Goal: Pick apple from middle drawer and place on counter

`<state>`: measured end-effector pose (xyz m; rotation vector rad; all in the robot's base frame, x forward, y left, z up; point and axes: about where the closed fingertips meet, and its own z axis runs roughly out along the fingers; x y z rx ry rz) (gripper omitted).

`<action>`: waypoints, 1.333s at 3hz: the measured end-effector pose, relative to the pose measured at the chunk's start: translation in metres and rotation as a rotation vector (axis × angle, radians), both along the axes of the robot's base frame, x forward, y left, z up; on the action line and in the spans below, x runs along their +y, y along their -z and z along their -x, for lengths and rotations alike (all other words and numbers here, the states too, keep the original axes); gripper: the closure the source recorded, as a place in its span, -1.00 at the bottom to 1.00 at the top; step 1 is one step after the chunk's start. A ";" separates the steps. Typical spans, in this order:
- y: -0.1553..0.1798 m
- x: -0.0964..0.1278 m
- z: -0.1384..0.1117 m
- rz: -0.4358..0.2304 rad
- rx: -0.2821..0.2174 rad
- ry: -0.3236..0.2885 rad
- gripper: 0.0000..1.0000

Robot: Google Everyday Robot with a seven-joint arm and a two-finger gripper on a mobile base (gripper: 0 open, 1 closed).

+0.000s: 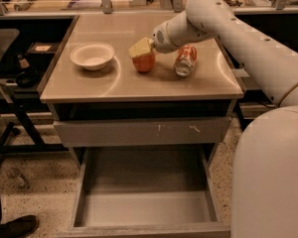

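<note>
The apple (pixel 145 64), red-orange, sits on the beige counter (pixel 139 86) near its middle. My gripper (pixel 141 49) comes in from the right at the end of the white arm. Its yellowish fingers (pixel 139 47) lie over the top of the apple and are opening. The middle drawer (pixel 146 205) is pulled out below, and its grey floor is bare.
A white bowl (pixel 92 56) stands on the counter's left part. A red-and-silver drink can (pixel 185 61) lies right of the apple. A closed grey drawer front with white scratches (pixel 144 131) is under the counter. My white body (pixel 268 177) fills the lower right.
</note>
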<state>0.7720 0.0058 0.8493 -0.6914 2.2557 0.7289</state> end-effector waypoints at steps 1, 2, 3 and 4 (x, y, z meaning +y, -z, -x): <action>0.000 0.000 0.000 0.000 0.000 0.000 -0.30; 0.000 0.000 0.000 0.000 0.000 0.000 -0.77; 0.000 0.000 0.000 0.000 0.000 0.000 -1.00; 0.000 0.000 0.000 0.000 0.000 0.000 -1.00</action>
